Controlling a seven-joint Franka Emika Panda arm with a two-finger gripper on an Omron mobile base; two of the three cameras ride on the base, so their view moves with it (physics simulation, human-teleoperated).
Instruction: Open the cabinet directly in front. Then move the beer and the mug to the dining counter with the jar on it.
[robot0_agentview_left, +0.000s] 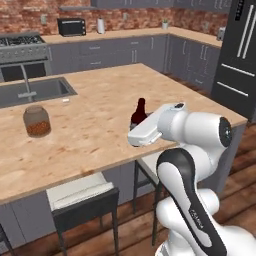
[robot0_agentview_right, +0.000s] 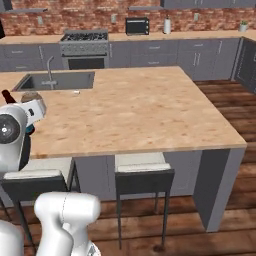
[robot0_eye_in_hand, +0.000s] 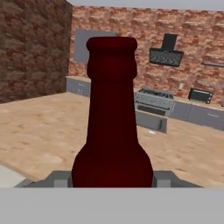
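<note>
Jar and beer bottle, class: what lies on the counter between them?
Nothing. In the left base view, bare wood-grain counter runs from the jar across to the beer bottle, which stands at the gripper.

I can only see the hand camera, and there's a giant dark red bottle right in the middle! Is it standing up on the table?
Observer: In the left base view the beer is upright over the dining counter, near its front edge. The white arm hides the bottle's bottom, so I can't tell if it's touching the counter.
Child: Where's the jar? I can't find it.
Observer: The jar stands on the same counter, off to the left of the bottle in that picture, just in front of the sink.
Child: Is there anything under the counter?
Observer: Yes, stools are tucked in along the near edge.
</note>
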